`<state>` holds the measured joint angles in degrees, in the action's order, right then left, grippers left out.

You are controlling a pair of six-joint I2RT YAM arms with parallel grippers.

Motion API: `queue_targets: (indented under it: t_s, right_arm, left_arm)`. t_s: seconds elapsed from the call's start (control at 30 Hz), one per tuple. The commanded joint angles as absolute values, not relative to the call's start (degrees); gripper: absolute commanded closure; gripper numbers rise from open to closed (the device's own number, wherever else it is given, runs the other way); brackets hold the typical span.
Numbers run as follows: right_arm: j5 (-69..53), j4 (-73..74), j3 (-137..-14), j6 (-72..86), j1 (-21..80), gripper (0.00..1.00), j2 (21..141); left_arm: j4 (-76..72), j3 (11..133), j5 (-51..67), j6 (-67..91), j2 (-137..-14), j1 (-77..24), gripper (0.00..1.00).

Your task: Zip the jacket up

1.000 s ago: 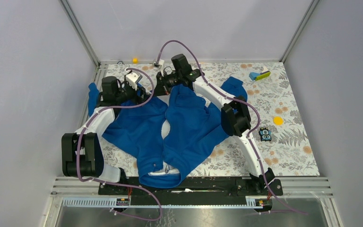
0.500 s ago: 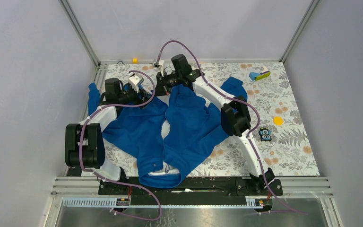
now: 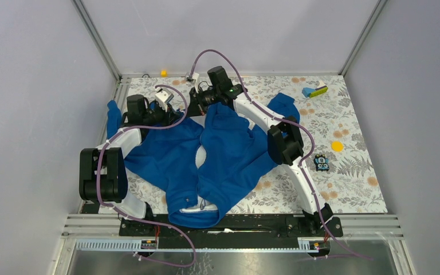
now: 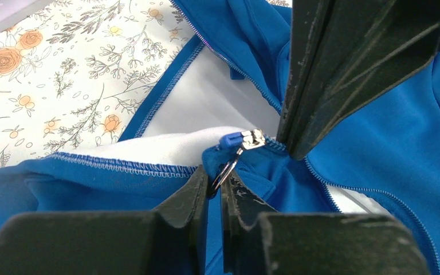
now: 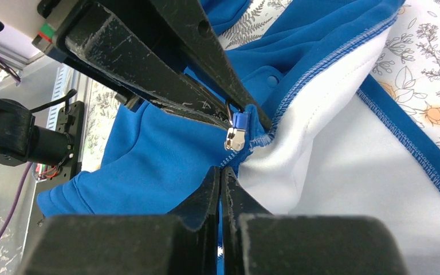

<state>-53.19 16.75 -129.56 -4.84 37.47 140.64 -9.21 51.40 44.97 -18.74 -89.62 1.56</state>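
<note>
Both arms are white moulded links between blocky black joint housings: left arm (image 3: 120,142), right arm (image 3: 301,182). A purple cable (image 3: 209,51) runs along each. The right wrist carries a small green light (image 3: 228,89). A black base plate (image 3: 252,224) joins the mounts. The left gripper (image 4: 215,182) and right gripper (image 5: 220,175) have matte black, wedge-shaped fingers, their faces scuffed with pale scratches.

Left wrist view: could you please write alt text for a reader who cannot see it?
The left gripper is shut on the ring pull of a silver zipper slider on a royal-blue fabric jacket with white lining, over a floral tablecloth. The right gripper's dark finger reaches in beside the slider.
</note>
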Motion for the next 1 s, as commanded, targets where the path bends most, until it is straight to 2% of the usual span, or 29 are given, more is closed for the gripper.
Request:
queue_targets:
  t_s: [0.0, 0.07, 0.23, 0.27, 0.33, 0.4, 0.53, 0.67, 0.83, 0.97]
  right_arm:
    - [-53.0, 15.31, -131.47, -4.16, 37.39, 1.0, 140.58]
    - [-51.76, 15.33, -131.39, -3.76, 37.41, 1.0, 140.41]
    - [-47.64, 15.29, -131.57, -2.27, 37.23, 1.0, 139.99]
    - [-46.76, 15.29, -131.52, -1.88, 37.11, 0.97, 139.77]
    - [-45.35, 15.28, -131.48, -0.81, 36.65, 0.8, 139.34]
    - [-43.32, 15.35, -131.57, 1.37, 35.99, 0.68, 138.86]
    - [-39.58, 14.89, -131.13, 4.31, 34.43, 0.48, 137.13]
    - [-28.38, 11.64, -129.04, 6.62, 33.4, 0.32, 136.0]
    - [-14.74, 12.67, -134.78, 12.57, 29.98, 0.26, 140.29]
    - [-15.45, 10.44, -136.83, 18.13, 26.62, 0.29, 144.33]
  left_arm:
    - [-12.38, 52.13, 45.94, -18.54, -86.87, 1.76, 0.92]
    - [-12.0, 52.48, 46.11, -18.54, -86.82, 1.77, 0.99]
    - [-11.39, 53.23, 46.01, -18.31, -86.75, 1.75, 1.0]
    - [-11.12, 53.48, 45.93, -18.22, -86.75, 1.77, 1.0]
    - [-11.0, 53.73, 45.8, -18.1, -86.86, 1.77, 1.0]
    - [-10.66, 54.1, 46.03, -18.11, -86.84, 1.83, 1.0]
    - [-9.76, 54.63, 46.49, -18.14, -86.95, 1.57, 1.0]
    - [-7.33, 55.83, 45.89, -18.96, -87.64, 0.73, 1.0]
    - [-2.62, 58.84, 43.57, -20.26, -89.82, -2.1, 1.0]
    - [-1.13, 61.4, 44.07, -18.83, -90.97, -2.21, 1.0]
